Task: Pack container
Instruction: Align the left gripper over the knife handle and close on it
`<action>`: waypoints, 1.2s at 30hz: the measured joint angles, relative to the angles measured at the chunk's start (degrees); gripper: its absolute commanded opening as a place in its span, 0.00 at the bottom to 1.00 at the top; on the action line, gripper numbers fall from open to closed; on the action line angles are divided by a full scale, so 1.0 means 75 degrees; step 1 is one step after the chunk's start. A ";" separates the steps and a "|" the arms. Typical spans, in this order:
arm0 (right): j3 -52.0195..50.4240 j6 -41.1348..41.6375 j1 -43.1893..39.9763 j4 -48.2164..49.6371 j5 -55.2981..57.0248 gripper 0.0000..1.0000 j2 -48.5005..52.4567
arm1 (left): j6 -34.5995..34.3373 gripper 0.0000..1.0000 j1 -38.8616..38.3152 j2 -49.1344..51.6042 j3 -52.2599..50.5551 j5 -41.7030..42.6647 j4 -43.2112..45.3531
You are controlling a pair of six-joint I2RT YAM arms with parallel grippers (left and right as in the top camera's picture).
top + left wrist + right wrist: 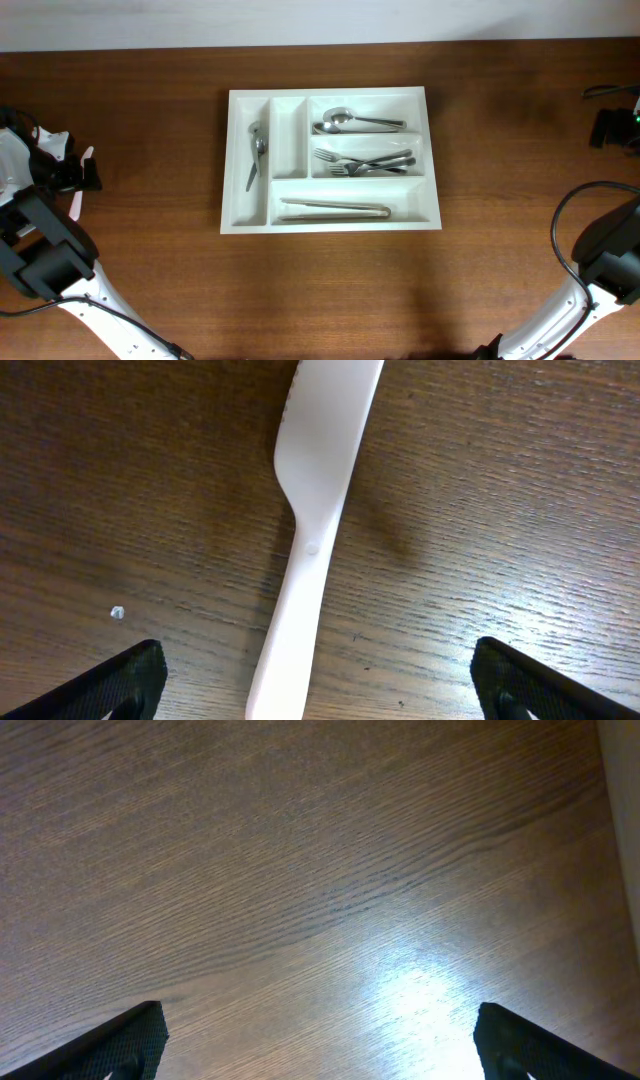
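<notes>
The white five-compartment container (240, 215) lies at the table's centre. Its left narrow compartment holds two metal utensils (256, 155). The long compartments hold spoons (355, 122), forks (365, 162) and tongs (335, 208). The second narrow compartment (289, 135) is empty. My left gripper (85, 178) is at the far left, open. In the left wrist view its jaws (315, 665) straddle a white plastic knife (312, 510) lying flat on the table, without touching it. My right gripper (612, 127) is at the far right edge, open and empty (320, 1025) over bare wood.
The brown wooden table (330, 290) fills the view. A pale wall strip runs along the far edge (320, 20). Black cables loop near the right arm (565, 215). A white edge shows at the right of the right wrist view (628, 840).
</notes>
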 measured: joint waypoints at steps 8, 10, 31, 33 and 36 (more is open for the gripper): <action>0.0000 0.0003 0.0000 0.0000 0.0003 0.98 0.0000 | 0.0020 0.99 0.0000 0.0169 0.0000 -0.0003 0.0015; 0.0000 -0.0003 0.0000 0.0000 0.0000 0.99 0.0000 | 0.0023 0.99 0.0000 0.0187 0.0000 -0.0006 0.0032; 0.0000 0.0003 0.0000 0.0000 0.0003 0.99 0.0000 | 0.0023 0.99 0.0000 0.0201 0.0000 -0.0329 0.0143; 0.0000 0.0000 0.0000 0.0000 0.0003 0.99 0.0000 | 0.0023 0.99 0.0000 0.0201 0.0000 -0.0329 0.0184; 0.0000 0.0000 0.0000 0.0000 0.0003 0.99 0.0000 | 0.0023 0.99 0.0000 0.0210 0.0000 -0.0329 0.0248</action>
